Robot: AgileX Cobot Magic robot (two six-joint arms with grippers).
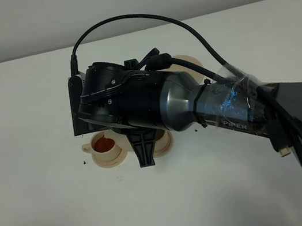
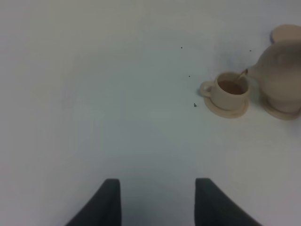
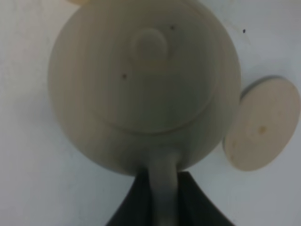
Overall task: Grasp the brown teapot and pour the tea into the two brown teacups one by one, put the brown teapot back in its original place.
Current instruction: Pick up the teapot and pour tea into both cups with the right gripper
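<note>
The brown teapot [image 3: 143,80] hangs tilted above the table, and my right gripper [image 3: 162,183] is shut on its loop handle. In the left wrist view the teapot [image 2: 282,73] has its spout over the rim of one brown teacup [image 2: 230,88], which holds reddish tea and stands on its saucer. From above, the same teacup [image 1: 105,144] shows left of my right arm [image 1: 155,100], which hides the teapot. The second teacup is partly hidden; some of it and its saucer [image 1: 165,139] peek out. The original place, a flat round saucer [image 3: 261,125], lies bare beside the teapot. My left gripper [image 2: 157,202] is open over bare table.
The white table [image 1: 51,212] carries a few dark specks [image 2: 194,105] near the filled cup. My right arm and its cables [image 1: 293,123] stretch in from the right edge. The table's far edge meets a grey wall [image 1: 7,27].
</note>
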